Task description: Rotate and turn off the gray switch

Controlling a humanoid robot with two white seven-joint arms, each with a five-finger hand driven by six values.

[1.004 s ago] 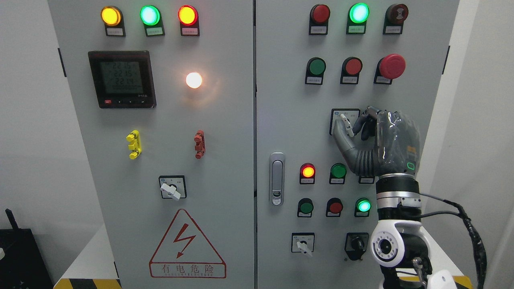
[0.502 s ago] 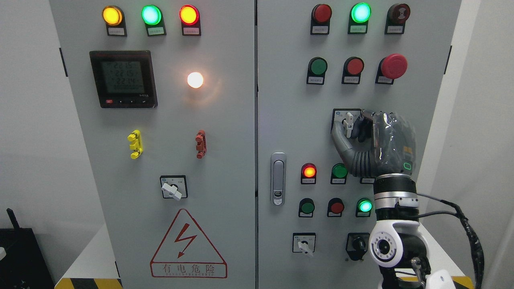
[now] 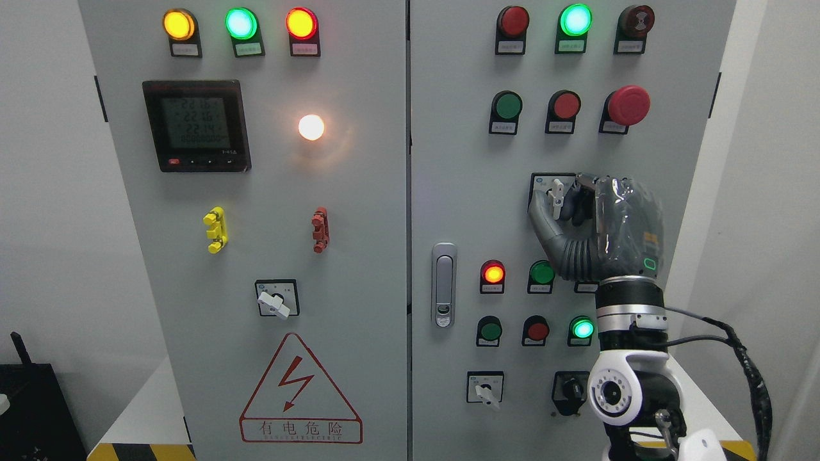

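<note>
The gray rotary switch (image 3: 557, 196) sits on the right cabinet door, in a square black-edged plate below the row of green and red buttons. Its pale handle stands nearly upright. My right hand (image 3: 564, 202) reaches up from the lower right and pinches that handle, thumb on its left side and fingers (image 3: 582, 203) curled on its right. The dark palm covers the plate's right part. My left arm does not show anywhere.
A red mushroom stop button (image 3: 628, 105) is above the hand. Lit red (image 3: 492, 273) and green (image 3: 582, 328) lamps lie below it. Three more rotary switches (image 3: 485, 389) (image 3: 276, 302), a door latch (image 3: 442, 284) and a meter (image 3: 195, 125) are on the panel.
Over the last second the switch handle turned from leaning left to nearly upright, my right hand rotating with it. Since half a second ago almost nothing has moved.
</note>
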